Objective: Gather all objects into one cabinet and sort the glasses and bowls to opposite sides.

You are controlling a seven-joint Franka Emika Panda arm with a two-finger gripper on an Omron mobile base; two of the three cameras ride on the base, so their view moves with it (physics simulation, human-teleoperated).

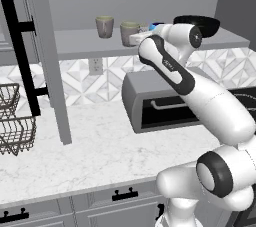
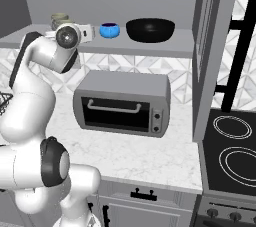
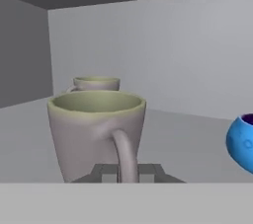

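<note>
Grey kitchen, open wall cabinet above a marble counter and a toaster oven. All four pieces sit on the shelf: two mugs left, far mug behind near mug, then blue bowl and black bowl right. Gripper is pinched on the near mug's handle, fingers almost together. Risk: pulling back before fully letting go would tip the mug or drag it off the shelf edge; swinging right could knock the blue bowl.
</note>
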